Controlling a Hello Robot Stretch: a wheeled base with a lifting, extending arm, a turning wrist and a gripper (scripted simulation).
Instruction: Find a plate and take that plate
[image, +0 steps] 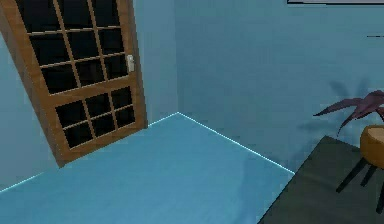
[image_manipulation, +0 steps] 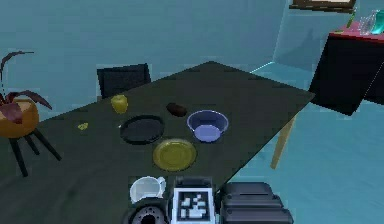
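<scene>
Nearest me, the arm's white marker square and the gripper sit beside a white mug; how the jaws stand, or whether they hold anything, I cannot tell. Just beyond lies a flat round yellow plate on the dark rectangular table. Best reach past the mug for its near rim, avoiding the blue bowl.

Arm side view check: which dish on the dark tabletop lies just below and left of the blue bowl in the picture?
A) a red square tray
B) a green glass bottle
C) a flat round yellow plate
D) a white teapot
C: the flat round yellow plate lies on the dark tabletop just below and left of the blue bowl, with a dark round dish farther left.
</scene>
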